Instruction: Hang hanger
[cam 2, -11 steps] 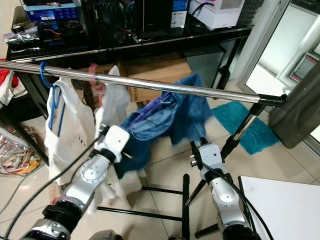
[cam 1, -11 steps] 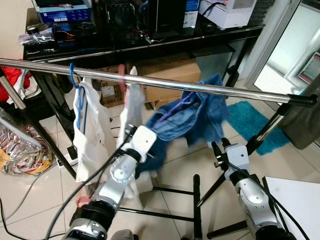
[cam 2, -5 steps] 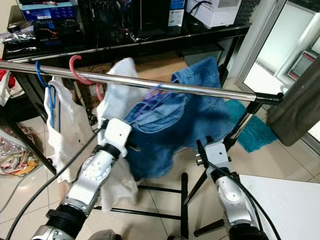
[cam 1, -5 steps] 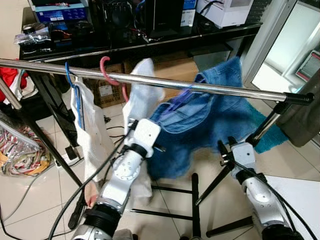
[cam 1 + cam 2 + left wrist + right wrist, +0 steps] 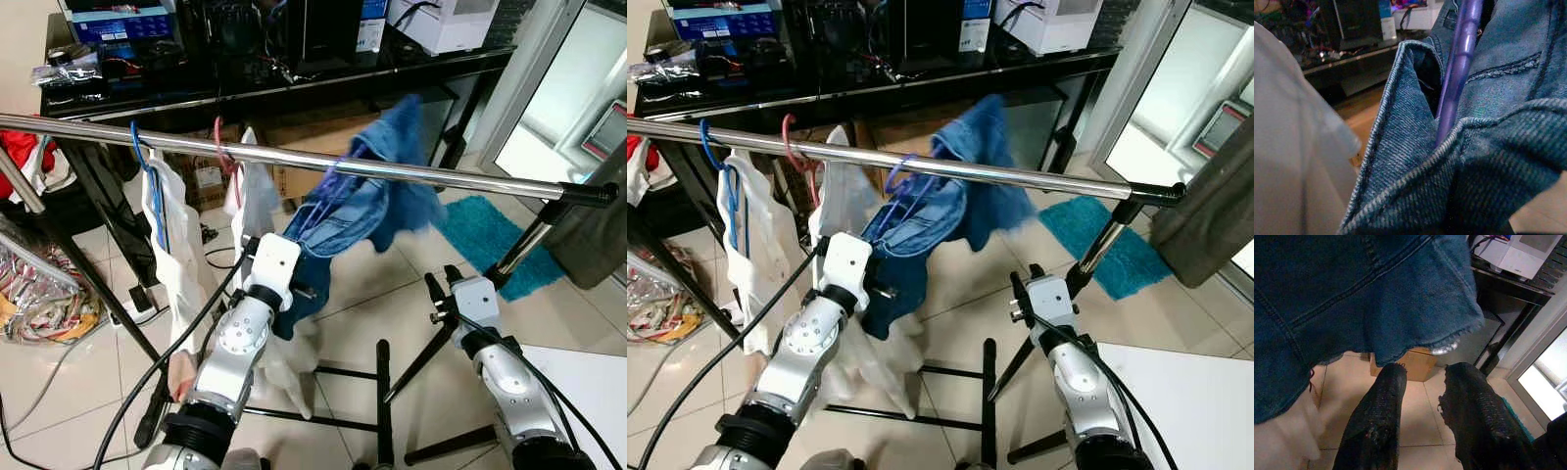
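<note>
The hanger (image 5: 904, 201) is purple plastic and carries a denim garment (image 5: 926, 220); its hook sits at the rail (image 5: 1038, 180), near mid-span. Judgement: the plastic is light and stiff but smooth, so it may slip; the denim is soft and fairly heavy, and part of it is blurred behind the rail, which suggests swinging. The best hold is on the bar or neck of the hanger, not on loose cloth.

The left gripper (image 5: 294, 284) is buried in the denim below the rail. The left wrist view shows the hanger bar (image 5: 1459, 68) and a denim fold close ahead, but not the fingers, so whether they grip cannot be told. The right gripper (image 5: 1422, 401) is parted and empty, below the denim hem.

Left along the rail hang a pink hanger (image 5: 798, 147) with white cloth (image 5: 838, 196) and a blue hanger (image 5: 717, 157). The pink one is near, limiting room on that side. A desk (image 5: 294, 83) stands behind.
</note>
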Robot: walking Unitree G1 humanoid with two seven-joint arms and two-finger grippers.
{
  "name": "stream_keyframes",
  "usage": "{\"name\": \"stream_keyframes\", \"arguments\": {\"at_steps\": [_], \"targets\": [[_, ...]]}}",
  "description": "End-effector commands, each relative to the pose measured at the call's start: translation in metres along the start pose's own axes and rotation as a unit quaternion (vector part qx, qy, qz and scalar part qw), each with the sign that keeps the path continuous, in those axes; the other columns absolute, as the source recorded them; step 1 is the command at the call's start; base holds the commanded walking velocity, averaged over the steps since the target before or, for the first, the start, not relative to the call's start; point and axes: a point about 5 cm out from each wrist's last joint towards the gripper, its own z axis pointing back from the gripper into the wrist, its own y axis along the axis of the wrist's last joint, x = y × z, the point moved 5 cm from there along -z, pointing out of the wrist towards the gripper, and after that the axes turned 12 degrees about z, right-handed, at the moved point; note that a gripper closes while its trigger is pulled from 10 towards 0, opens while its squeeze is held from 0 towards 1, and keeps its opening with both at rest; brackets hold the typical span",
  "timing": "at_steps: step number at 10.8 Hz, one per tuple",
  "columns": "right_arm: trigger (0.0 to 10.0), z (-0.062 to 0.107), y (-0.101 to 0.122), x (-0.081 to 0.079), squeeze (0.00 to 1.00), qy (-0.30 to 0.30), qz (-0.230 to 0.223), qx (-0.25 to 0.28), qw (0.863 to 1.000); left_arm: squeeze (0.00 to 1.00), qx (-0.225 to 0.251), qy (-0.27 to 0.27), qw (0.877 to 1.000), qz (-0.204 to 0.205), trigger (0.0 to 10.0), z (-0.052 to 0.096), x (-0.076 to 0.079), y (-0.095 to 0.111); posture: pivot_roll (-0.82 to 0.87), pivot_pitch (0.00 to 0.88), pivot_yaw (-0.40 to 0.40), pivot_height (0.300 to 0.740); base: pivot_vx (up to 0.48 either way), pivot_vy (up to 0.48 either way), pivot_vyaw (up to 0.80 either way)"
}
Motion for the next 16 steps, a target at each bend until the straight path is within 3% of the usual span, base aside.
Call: {"name": "stream_keyframes", "arguments": {"at_steps": [1, 3, 7, 11, 12, 14, 15, 16], "targets": [[10.0, -0.002, 0.001, 0.004, 0.00, -0.002, 0.003, -0.001, 1.000, 0.00, 0.025, 0.007, 1.000, 0.011, 10.0, -0.004, 0.000, 0.012, 0.20, 0.000, -0.049, 0.740, 0.000, 0.000, 0.00], [10.0, -0.003, 0.002, 0.004, 0.00, 0.000, 0.003, 0.000, 1.000, 0.00, 0.027, 0.037, 0.998, 0.050, 10.0, -0.005, -0.010, 0.014, 0.19, 0.000, -0.052, 0.740, 0.000, 0.000, 0.00], [10.0, -0.004, 0.002, 0.003, 0.00, 0.000, 0.002, 0.000, 1.000, 0.00, 0.031, 0.045, 0.997, 0.061, 10.0, -0.008, -0.018, 0.018, 0.20, 0.000, -0.054, 0.740, 0.000, 0.000, 0.00], [10.0, -0.001, 0.000, 0.003, 0.00, -0.001, 0.000, -0.003, 1.000, 0.00, 0.021, 0.073, 0.990, 0.123, 10.0, -0.008, -0.030, 0.015, 0.19, 0.000, -0.052, 0.740, 0.000, 0.000, 0.00], [10.0, -0.001, 0.000, 0.003, 0.00, 0.000, 0.000, -0.004, 1.000, 0.00, 0.006, 0.078, 0.985, 0.154, 10.0, -0.010, -0.032, 0.011, 0.20, 0.000, -0.052, 0.740, 0.000, 0.000, 0.00], [10.0, 0.000, -0.001, 0.002, 0.00, 0.001, -0.001, -0.005, 1.000, 0.00, -0.019, 0.067, 0.989, 0.130, 10.0, -0.009, -0.029, 0.006, 0.20, 0.000, -0.048, 0.740, 0.000, 0.000, 0.00], [10.0, 0.001, -0.002, 0.001, 0.00, 0.000, -0.002, -0.006, 1.000, 0.00, -0.027, 0.053, 0.995, 0.086, 10.0, -0.009, -0.024, 0.008, 0.20, 0.000, -0.047, 0.740, 0.000, 0.000, 0.00], [10.0, 0.002, -0.002, 0.000, 0.00, 0.000, -0.003, -0.007, 1.000, 0.00, -0.032, 0.046, 0.994, 0.091, 10.0, -0.010, -0.019, 0.010, 0.20, 0.000, -0.045, 0.740, 0.000, 0.000, 0.00]]}}
